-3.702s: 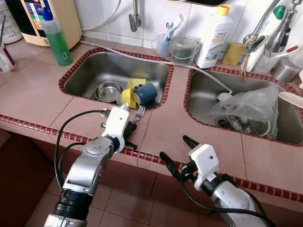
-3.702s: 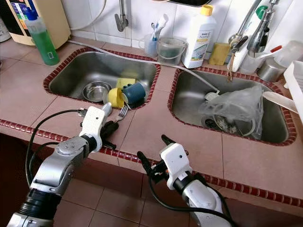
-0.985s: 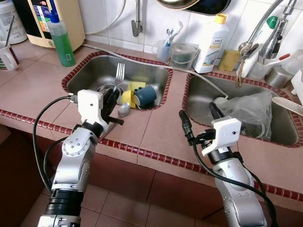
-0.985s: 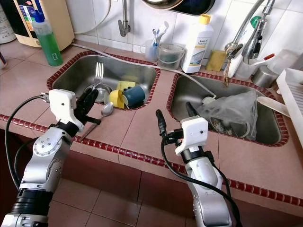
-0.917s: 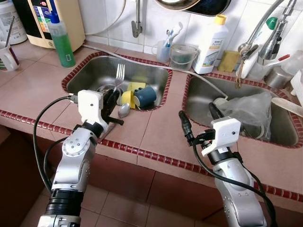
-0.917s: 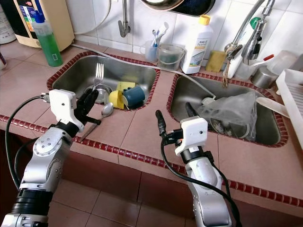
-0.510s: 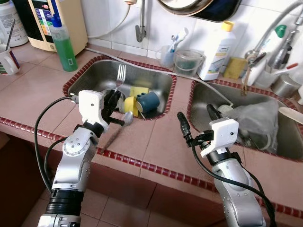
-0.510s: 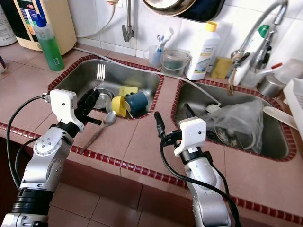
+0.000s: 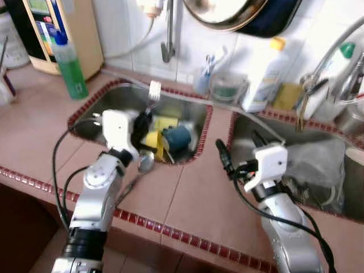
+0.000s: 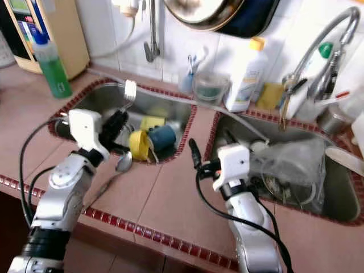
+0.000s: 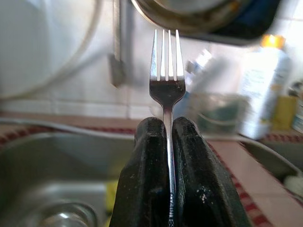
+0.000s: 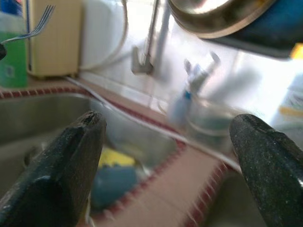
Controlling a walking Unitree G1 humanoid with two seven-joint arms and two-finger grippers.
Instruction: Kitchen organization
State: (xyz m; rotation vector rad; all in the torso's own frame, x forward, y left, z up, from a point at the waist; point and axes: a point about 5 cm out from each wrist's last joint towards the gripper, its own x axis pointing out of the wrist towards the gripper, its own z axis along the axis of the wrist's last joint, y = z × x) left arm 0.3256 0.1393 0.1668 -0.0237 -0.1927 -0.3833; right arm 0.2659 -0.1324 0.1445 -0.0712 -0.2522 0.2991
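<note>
My left gripper [image 11: 168,130] is shut on the handle of a silver fork [image 11: 166,71], held upright with its tines up over the near edge of the left sink [image 9: 200,133]. In the left eye view the fork [image 9: 153,89] stands above the gripper [image 9: 142,120]. A spoon [image 9: 145,162] lies on the pink counter by the sink rim. A yellow cup [image 9: 152,140] and a blue cup [image 9: 177,137] lie in the sink. My right gripper [image 9: 239,149] hovers open over the counter between the two sinks, with nothing between its fingers [image 12: 64,161].
The right sink [image 9: 236,122] holds a clear plastic bag [image 9: 318,165] over dishes. A green soap bottle [image 9: 69,65], a tap pipe [image 9: 168,34], a toothbrush cup [image 9: 203,79] and a white bottle [image 9: 267,68] line the back. A pan [image 9: 239,11] hangs above.
The camera has shifted and blurred. My left gripper picked the fork up off the counter, turned it upright, and has moved it up and forward over the sink. The right arm rose above the counter.
</note>
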